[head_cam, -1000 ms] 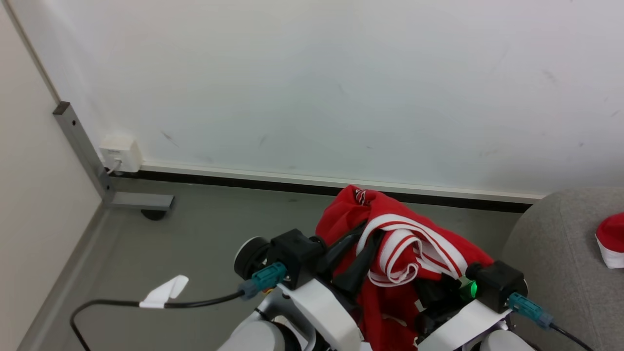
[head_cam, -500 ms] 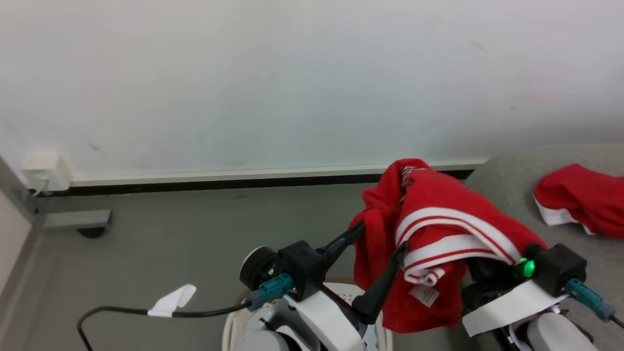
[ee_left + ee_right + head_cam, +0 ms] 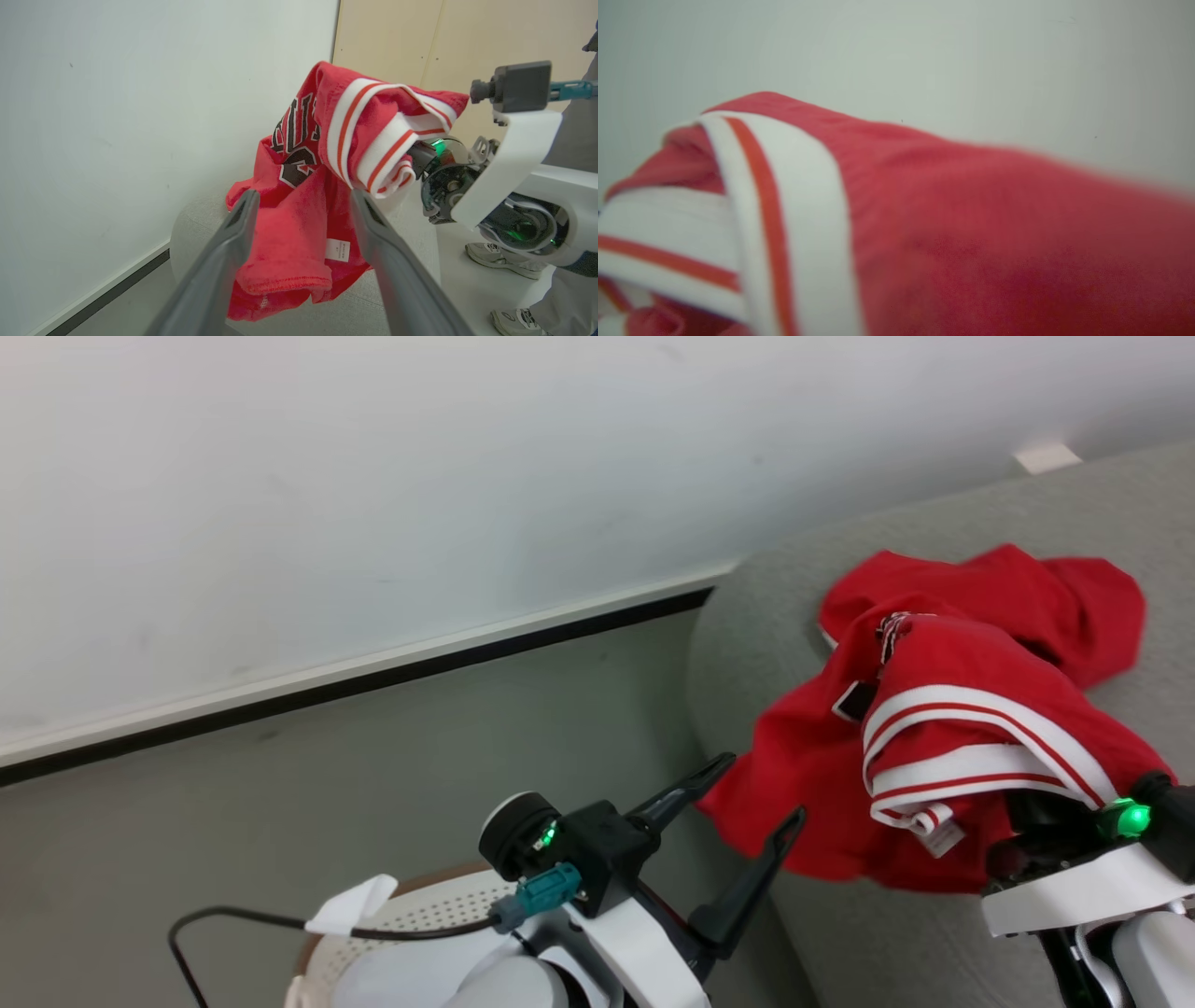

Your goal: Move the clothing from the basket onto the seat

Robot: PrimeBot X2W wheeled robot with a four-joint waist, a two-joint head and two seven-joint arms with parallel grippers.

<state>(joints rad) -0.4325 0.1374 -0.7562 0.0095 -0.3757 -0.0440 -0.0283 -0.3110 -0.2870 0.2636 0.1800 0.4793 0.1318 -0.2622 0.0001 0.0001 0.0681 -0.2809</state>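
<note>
Hanging from the clenched right gripper above the seat, the clothing is held just right of the left gripper, its 2 fingers spread empty.

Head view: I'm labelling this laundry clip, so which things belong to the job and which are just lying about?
Job: held red garment, second red garment, grey sofa, basket, left gripper, right gripper.
Lying about: tagged black cable, person's shoes.

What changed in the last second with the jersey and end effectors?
The left end effector opened and let go of the red jersey. The jersey went right, from above the floor to over the sofa. The right end effector still carries it.
</note>
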